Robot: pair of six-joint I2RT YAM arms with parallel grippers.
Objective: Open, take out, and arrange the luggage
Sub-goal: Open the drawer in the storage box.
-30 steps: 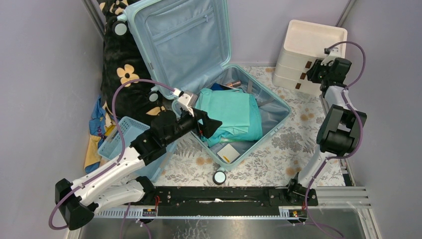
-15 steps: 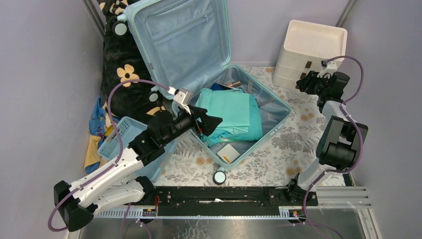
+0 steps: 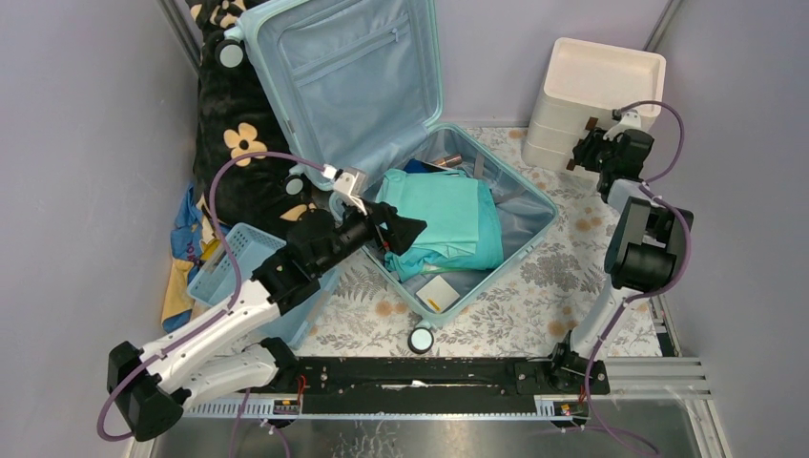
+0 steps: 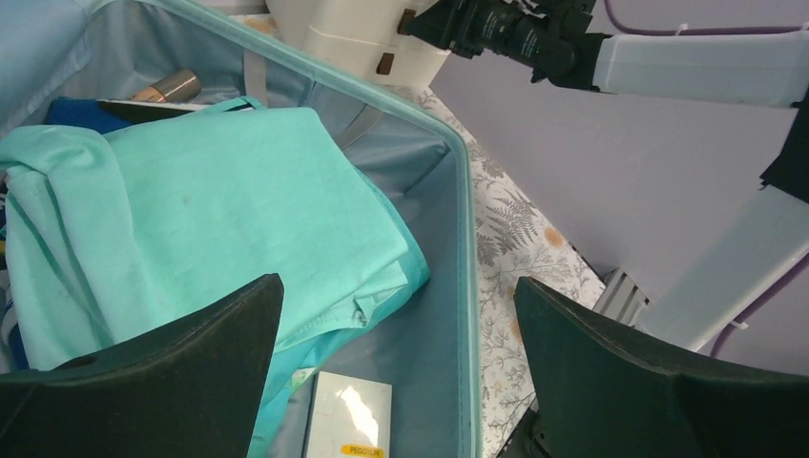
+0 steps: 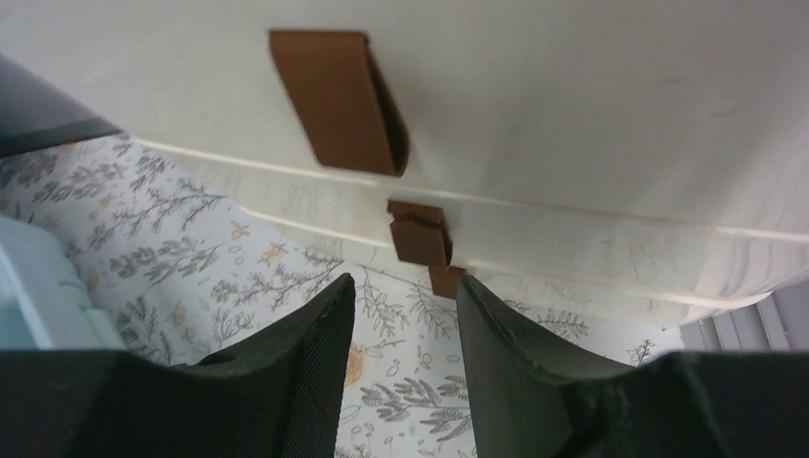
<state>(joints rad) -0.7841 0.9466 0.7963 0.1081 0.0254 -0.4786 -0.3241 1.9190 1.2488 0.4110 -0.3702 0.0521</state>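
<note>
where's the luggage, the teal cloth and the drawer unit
luggage (image 3: 343, 67) top external view, lining of the raised lid
teal cloth (image 4: 219, 210) left wrist view, middle of the fold
drawer unit (image 3: 601, 74) top external view, bare top

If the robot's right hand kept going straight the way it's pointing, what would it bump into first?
Most likely the cream drawer unit: the right hand points at its front, with a brown drawer handle almost straight ahead. How far off it is, the pictures do not show clearly.

A cream drawer unit (image 3: 596, 95) with brown tabs (image 5: 334, 100) stands on floral cloth (image 3: 572, 267), blue basket (image 3: 237, 250) well apart.
</note>
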